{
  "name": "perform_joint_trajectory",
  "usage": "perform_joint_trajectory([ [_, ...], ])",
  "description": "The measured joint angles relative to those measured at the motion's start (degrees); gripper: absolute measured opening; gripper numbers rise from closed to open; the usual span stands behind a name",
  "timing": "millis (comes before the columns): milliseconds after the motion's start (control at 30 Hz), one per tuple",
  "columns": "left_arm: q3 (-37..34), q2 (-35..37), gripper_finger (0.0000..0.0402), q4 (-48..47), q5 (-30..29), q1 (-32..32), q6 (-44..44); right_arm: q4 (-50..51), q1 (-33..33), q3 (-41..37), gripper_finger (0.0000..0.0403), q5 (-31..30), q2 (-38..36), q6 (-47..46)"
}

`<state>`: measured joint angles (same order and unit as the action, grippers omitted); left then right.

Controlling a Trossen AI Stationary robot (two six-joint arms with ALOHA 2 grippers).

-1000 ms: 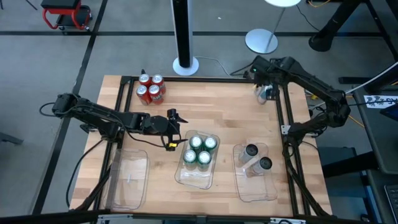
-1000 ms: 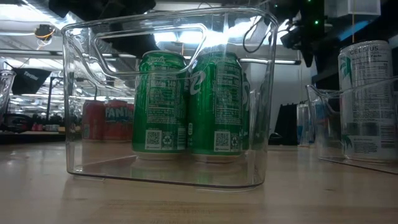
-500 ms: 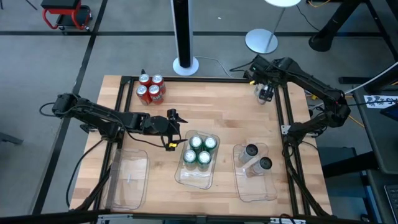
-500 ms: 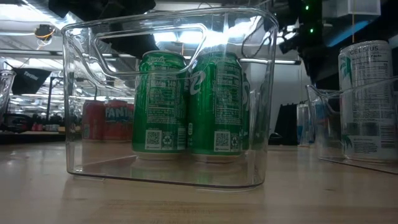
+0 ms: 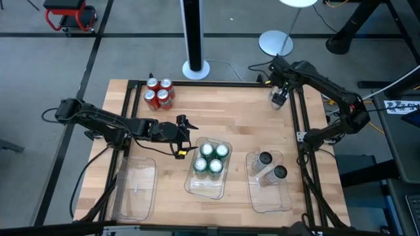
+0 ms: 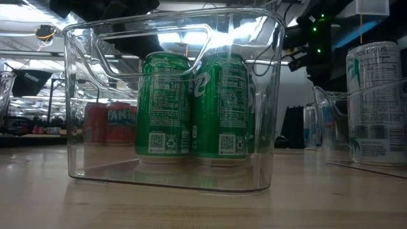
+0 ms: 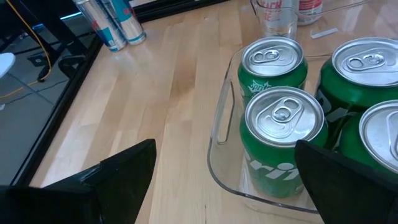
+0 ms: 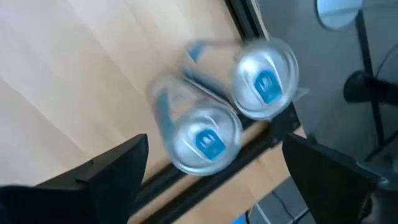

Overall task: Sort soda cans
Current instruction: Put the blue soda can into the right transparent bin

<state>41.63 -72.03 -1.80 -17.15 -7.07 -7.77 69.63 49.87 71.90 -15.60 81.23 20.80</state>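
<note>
A red can (image 6: pixel 121 123) behind the clear tray (image 6: pixel 267 127) reads "Fanta"; a silver-grey can (image 6: pixel 375 102) reads "CELSIUS".

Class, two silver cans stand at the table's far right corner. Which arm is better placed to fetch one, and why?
The right. Its open claw hangs directly over the silver cans. The left claw waits open beside the tray of green cans, across the table.

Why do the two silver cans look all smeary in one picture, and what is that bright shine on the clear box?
In the right wrist view the two silver cans are streaked with blur between the open right gripper. In the low view, room lights glare off the clear tray above the green cans. In the left wrist view the green cans look sharp and the open left gripper is a dark shape.
</note>
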Motion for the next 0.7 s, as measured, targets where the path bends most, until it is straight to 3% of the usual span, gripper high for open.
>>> perform_joint_trajectory([
  [333, 0.0, 0.0, 0.0371, 1.3, 0.0, 0.0, 0.0, -0.2, 1.2, -0.5, 0.0372, -2.3, 0.0, 0.1],
  [700, 0.0, 0.0, 0.0371, 1.2, 0.0, 0.0, 0.5, -5.2, 3.1, -4.7, 0.0372, -0.2, 0.3, 2.1],
])
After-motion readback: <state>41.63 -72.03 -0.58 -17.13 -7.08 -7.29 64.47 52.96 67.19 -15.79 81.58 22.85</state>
